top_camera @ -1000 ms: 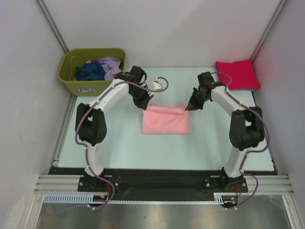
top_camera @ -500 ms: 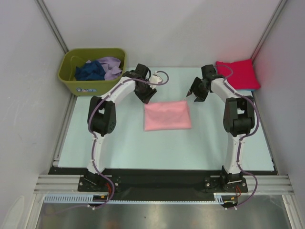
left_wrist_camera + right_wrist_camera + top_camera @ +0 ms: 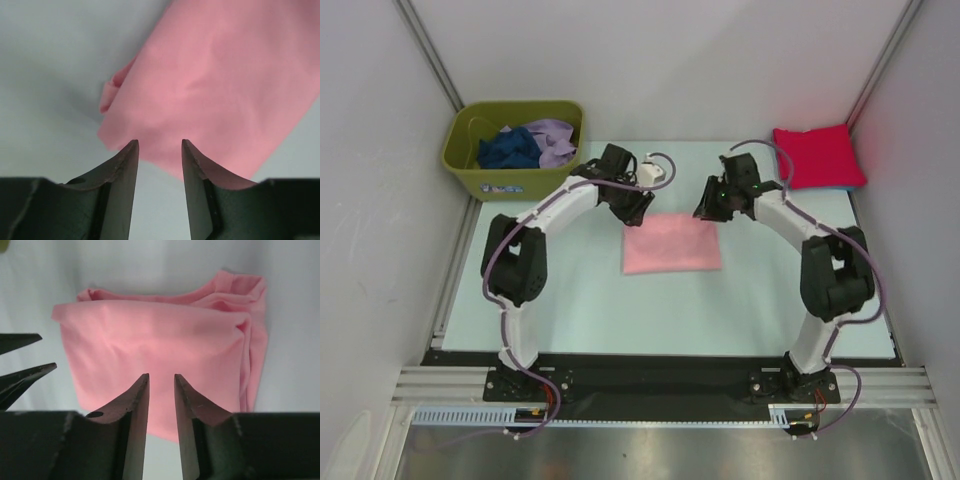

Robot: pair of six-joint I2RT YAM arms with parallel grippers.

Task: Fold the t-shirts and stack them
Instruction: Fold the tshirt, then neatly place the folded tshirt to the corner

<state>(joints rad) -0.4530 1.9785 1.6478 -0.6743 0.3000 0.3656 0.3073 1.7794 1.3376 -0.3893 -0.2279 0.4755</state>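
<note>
Two empty, parted claws: my left claw (image 3: 159,145), my right claw (image 3: 161,377) | risk: pinching only top layer unfolds pink t-shirt (image 3: 672,243)

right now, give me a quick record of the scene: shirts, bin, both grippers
pink t-shirt: folded, lying flat mid table
red t-shirt: folded, far right corner, on top of a light blue t-shirt with only its edge showing
bin: far left, holds navy t-shirt and lavender t-shirt, both crumpled
left gripper: open, empty, by the pink t-shirt's far left corner
right gripper: narrowly open, empty, by its far right corner
</note>
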